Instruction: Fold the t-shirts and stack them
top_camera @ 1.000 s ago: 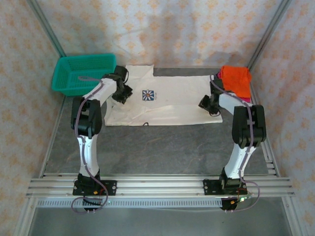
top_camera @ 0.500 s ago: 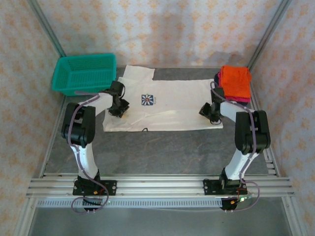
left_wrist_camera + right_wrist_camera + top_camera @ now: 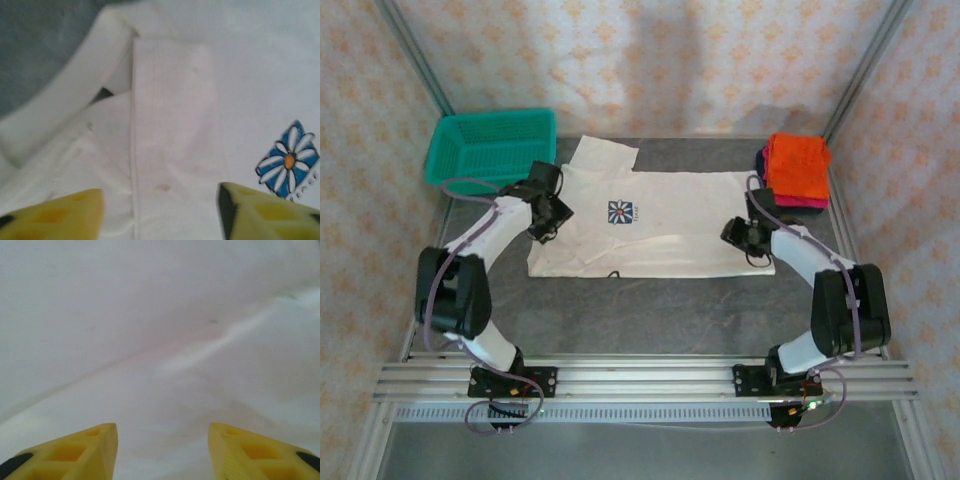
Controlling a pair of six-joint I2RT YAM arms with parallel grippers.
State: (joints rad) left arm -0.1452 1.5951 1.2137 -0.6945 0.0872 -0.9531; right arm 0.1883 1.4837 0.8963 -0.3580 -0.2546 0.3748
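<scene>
White cotton lay spread almost flat across the middle of the grey surface (image 3: 650,310). This was the white t-shirt (image 3: 670,225), stretched lengthwise from 9 o'clock to 3 o'clock. A small blue flower logo (image 3: 621,212) faced up toward its 9 o'clock half, and a sleeve (image 3: 600,155) jutted toward 12 o'clock at that same end.

The left tool (image 3: 552,226) hung over the shirt's 9 o'clock end, just beside the logo. Seen from its wrist, the left tool (image 3: 160,210) had its yellow fingertips (image 3: 55,215) standing well apart. A stitched seam ran between them, and the flower logo (image 3: 290,162) sat near the 3 o'clock one. Nothing was clamped.

The right tool (image 3: 732,232) sat at the shirt's 3 o'clock edge. From its own wrist, the right tool (image 3: 162,450) also had its fingers (image 3: 70,455) apart over plain, softly wrinkled white cloth. Whether they touched the cloth could not be told.

At 2 o'clock from the shirt, near the far corner, a stack lay just beside the shirt. A folded orange shirt (image 3: 797,165) was on top, a pink shirt (image 3: 810,203) edged out beneath it, and a dark shirt (image 3: 761,160) showed at its 9 o'clock side.

At 10 o'clock stood a teal mesh basket (image 3: 490,145), near the sleeve.
</scene>
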